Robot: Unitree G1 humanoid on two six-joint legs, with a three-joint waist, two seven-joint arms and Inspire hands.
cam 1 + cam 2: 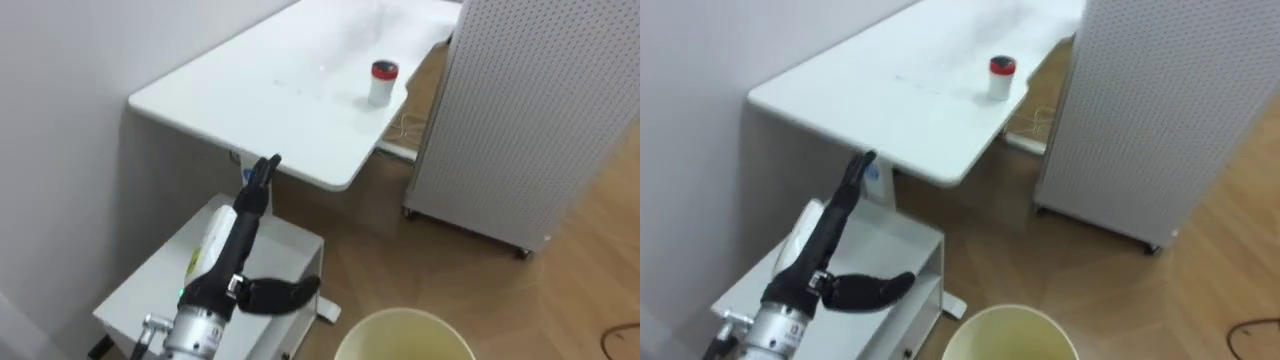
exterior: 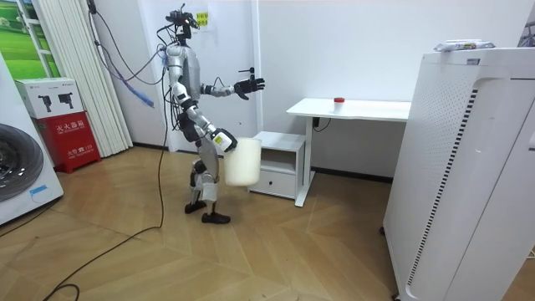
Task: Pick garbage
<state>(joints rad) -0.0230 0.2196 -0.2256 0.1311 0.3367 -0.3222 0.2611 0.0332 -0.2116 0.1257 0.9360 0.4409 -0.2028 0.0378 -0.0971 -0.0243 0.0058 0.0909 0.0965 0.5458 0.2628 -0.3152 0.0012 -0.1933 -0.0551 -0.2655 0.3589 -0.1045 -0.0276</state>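
The cream bucket [image 1: 405, 335] near me is cut off by the lower edge, so I see just its far part, and in the room view my right hand [image 2: 222, 142] at it is too small for me to read its hold. The red-capped container [image 1: 383, 82] far out on the table [image 1: 250, 95] is blurred, and a yellow-green label is on the white shell of my left hand [image 1: 228, 270].
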